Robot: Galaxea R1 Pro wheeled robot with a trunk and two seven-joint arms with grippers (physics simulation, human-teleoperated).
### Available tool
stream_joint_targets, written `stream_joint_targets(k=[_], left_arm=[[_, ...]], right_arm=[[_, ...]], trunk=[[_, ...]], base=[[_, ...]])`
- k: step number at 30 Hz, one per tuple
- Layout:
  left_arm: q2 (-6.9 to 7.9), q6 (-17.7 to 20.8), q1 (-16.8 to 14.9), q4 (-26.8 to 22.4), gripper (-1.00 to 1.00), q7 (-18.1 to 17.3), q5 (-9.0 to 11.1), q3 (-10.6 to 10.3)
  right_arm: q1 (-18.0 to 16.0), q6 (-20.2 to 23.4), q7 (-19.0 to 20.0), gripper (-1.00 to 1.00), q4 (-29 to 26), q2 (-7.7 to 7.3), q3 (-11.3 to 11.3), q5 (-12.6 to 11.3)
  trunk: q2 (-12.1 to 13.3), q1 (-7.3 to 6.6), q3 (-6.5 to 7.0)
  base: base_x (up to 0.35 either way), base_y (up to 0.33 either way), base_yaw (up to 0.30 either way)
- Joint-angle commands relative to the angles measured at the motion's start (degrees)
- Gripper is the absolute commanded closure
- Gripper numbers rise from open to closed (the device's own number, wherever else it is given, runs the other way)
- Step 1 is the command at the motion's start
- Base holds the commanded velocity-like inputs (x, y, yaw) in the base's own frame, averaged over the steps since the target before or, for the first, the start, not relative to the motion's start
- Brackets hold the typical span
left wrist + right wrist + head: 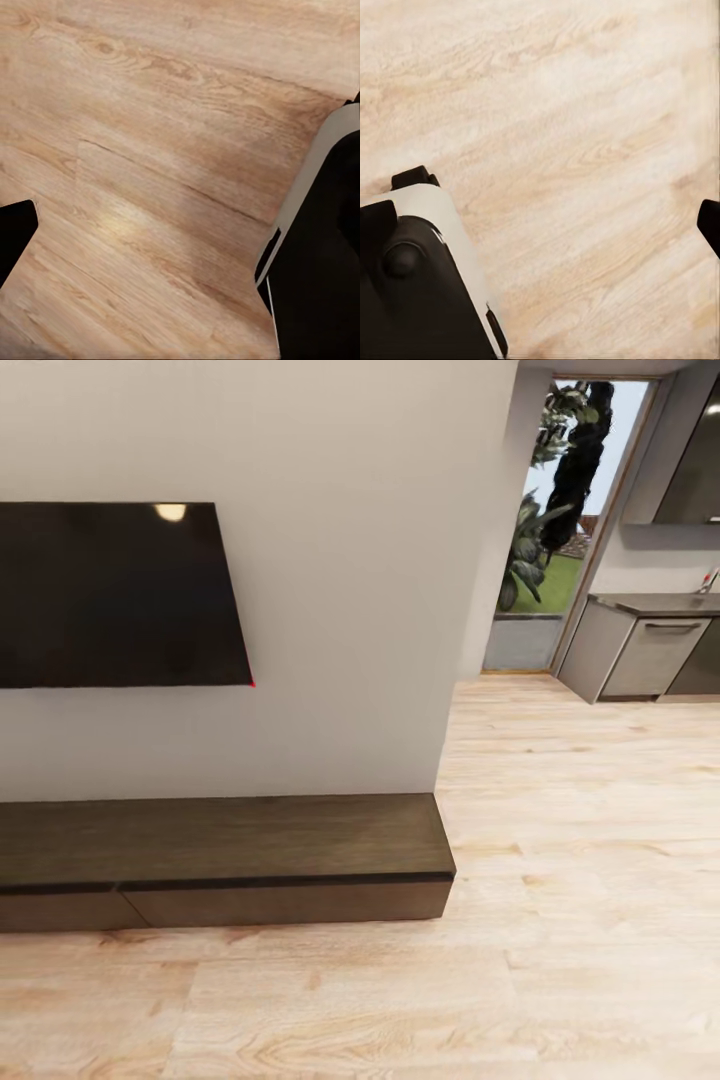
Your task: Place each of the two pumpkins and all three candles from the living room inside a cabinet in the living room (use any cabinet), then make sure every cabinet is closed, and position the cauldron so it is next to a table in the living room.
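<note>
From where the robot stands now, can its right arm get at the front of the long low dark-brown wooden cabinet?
Probably not yet. The long low dark-brown wooden cabinet sits ahead with bare light wooden floor before it; the way looks free, but the right wrist view faces only floor.

The base (412, 285) was glossy black with a pale grey rim, a round knob and black corner tips.
</note>
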Motion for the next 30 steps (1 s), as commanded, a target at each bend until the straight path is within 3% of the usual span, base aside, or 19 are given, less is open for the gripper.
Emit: stream_joint_targets(k=[1,10,15,19,24,30], left_arm=[[0.01,-0.04,0.45,0.00,-1.00,0.00,-0.01,-0.03],[0.23,-0.89,4.72,0.00,-1.00,-0.05,-0.02,-0.03],[0.05,-2.38,6.56,0.00,-1.00,-0.05,-0.01,-0.03],[0.15,-2.60,6.91,0.00,-1.00,0.01,0.09,0.12],[0.05,-2.73,6.98,-0.11,-1.00,0.07,0.00,0.41],[-0.09,-2.73,6.99,-0.11,-1.00,0.09,0.19,0.53]], right_arm=[[0.63,-0.01,0.00,-1.00,0.05,-0.16,0.07,0.10],[3.83,0.02,0.00,-1.00,0.71,-0.44,0.12,0.24],[5.02,0.07,0.06,-1.00,0.98,-0.36,0.13,0.24],[5.39,0.00,0.21,-1.00,1.02,0.50,0.11,0.06],[5.49,-0.06,0.42,-1.00,0.97,3.38,-0.02,-0.12],[5.50,-0.07,0.44,-1.00,0.96,3.71,-0.13,0.08]], trunk=[[0.42,-0.23,0.19],[4.03,-2.20,1.80],[4.03,-2.20,1.80],[4.03,-2.20,1.80],[4.03,-2.20,1.80],[4.03,-2.20,1.80]], base=[[0.000,0.000,0.000],[0.000,0.000,0.000],[0.000,0.000,0.000],[0.000,0.000,0.000],[0.000,0.000,0.000],[0.000,0.000,0.000]])
